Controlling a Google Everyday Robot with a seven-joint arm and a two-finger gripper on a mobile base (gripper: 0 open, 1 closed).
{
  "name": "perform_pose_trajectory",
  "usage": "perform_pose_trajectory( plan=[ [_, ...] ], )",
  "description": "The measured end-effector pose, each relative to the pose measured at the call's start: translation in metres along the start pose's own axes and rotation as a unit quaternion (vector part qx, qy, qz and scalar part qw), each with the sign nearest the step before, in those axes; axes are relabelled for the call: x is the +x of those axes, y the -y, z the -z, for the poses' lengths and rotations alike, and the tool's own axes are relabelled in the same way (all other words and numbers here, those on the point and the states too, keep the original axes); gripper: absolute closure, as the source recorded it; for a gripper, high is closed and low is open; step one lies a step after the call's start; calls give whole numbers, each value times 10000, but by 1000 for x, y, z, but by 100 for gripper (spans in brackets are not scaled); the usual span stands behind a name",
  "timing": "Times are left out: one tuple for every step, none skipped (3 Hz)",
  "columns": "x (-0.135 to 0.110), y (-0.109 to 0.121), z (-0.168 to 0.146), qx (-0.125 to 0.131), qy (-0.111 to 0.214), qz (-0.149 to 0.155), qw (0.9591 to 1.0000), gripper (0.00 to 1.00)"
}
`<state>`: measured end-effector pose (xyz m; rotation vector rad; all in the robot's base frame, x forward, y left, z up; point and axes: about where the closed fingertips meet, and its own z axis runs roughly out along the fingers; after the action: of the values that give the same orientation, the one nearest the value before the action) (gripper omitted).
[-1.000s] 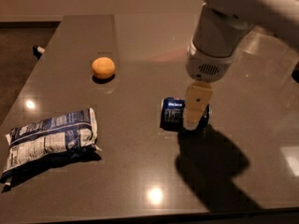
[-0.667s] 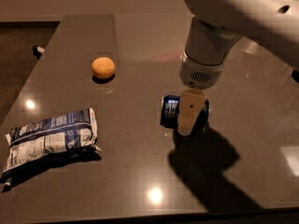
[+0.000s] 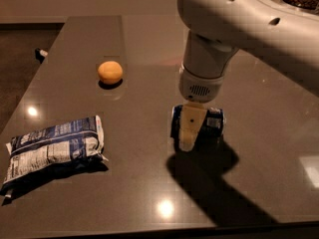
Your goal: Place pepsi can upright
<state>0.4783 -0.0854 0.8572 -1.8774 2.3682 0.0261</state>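
Note:
The pepsi can (image 3: 214, 123), dark blue with white print, lies on its side on the dark table (image 3: 149, 49), right of centre, its long axis running left to right. My gripper (image 3: 191, 131) hangs straight down from the white arm (image 3: 239, 19) and sits over the left part of the can. Its cream-coloured near part covers the can's left part and hangs above the table in front of it. The can's far side is hidden behind the gripper.
An orange (image 3: 109, 72) sits at the back left. A blue-and-white snack bag (image 3: 52, 148) lies at the front left. A small dark object (image 3: 40, 53) is at the table's left edge. The arm's shadow falls on the table in front of the can.
My gripper has moved left, from the can's right end to over its left part, and come down lower around it. The can, orange and bag have not moved.

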Motion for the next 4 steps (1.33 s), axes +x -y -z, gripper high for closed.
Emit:
perform_pose_trajectory(
  plan=[
    [-6, -1, -3, -31, -66, 75, 9999, 18],
    [-11, 0, -1, -132, -23, 63, 9999, 41],
    [-11, 5, 12, -226, 240, -77, 9994, 64],
    [-8, 17, 49, -122, 928, -247, 9953, 87]
  ],
)
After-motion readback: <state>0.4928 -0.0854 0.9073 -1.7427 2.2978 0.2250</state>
